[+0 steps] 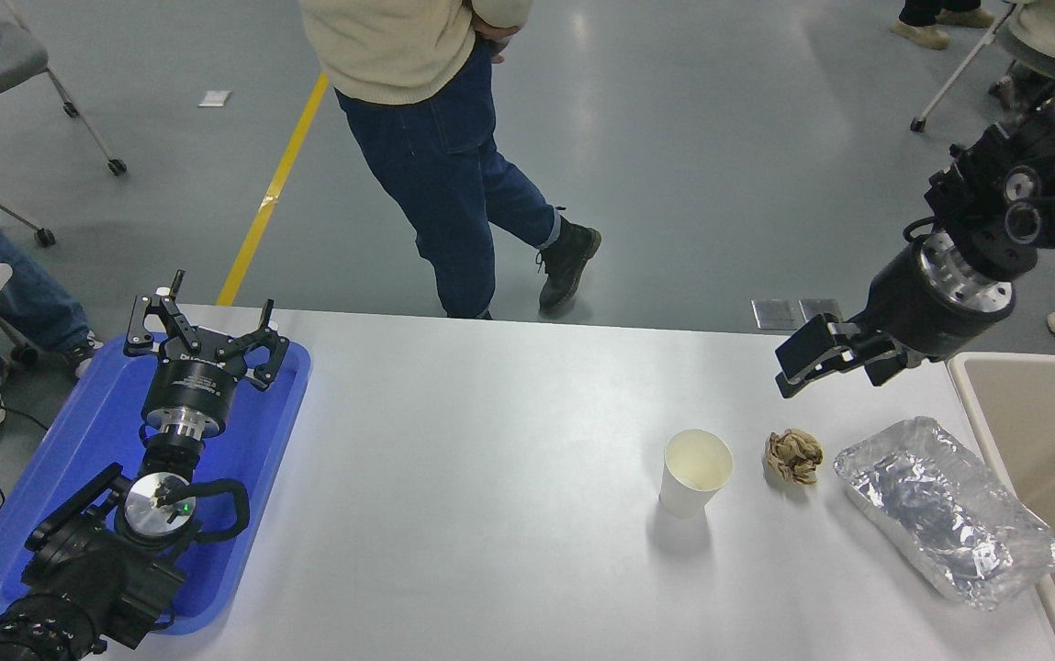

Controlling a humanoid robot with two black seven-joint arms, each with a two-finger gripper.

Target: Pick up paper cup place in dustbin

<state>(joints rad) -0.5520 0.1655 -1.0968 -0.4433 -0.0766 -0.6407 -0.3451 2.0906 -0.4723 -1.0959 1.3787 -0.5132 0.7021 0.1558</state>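
paper cup upright on table; right gripper above, apart

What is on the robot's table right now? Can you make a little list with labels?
cup: paper cup stands upright, nothing holding it
ball: crumpled brown paper ball just right of the cup
foil: silver foil container near the table's right edge
bin: dustbin beside the table on the right
tray: blue tray at the left
right tool: open, in the air beyond the paper ball
left tool: open, parked over the tray
person: on the floor past the table
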